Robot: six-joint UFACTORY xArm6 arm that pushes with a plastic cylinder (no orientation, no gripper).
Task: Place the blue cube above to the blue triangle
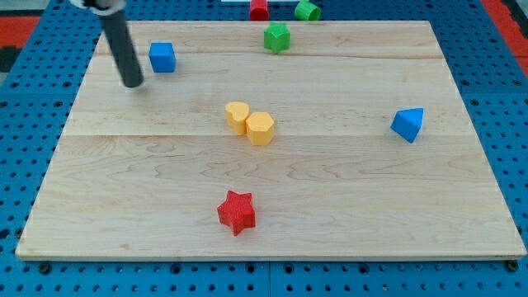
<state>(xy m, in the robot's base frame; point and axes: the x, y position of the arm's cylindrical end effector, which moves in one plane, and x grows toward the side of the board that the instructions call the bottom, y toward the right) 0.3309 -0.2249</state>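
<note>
The blue cube (pixel 162 57) sits on the wooden board (pixel 346 206) near the view's top left. The blue triangle (pixel 408 124) lies far off at the view's right, about mid-height. My tip (pixel 133 83) is the lower end of the dark rod that comes down from the view's top left. It rests on the board just left of and slightly below the blue cube, with a small gap between them.
A yellow heart-like block (pixel 237 116) and a yellow hexagon (pixel 261 129) touch at the board's middle. A red star (pixel 237 212) lies near the view's bottom. A green block (pixel 276 37) sits at the top; a red block (pixel 259 9) and a green block (pixel 308 10) lie beyond the board's top edge.
</note>
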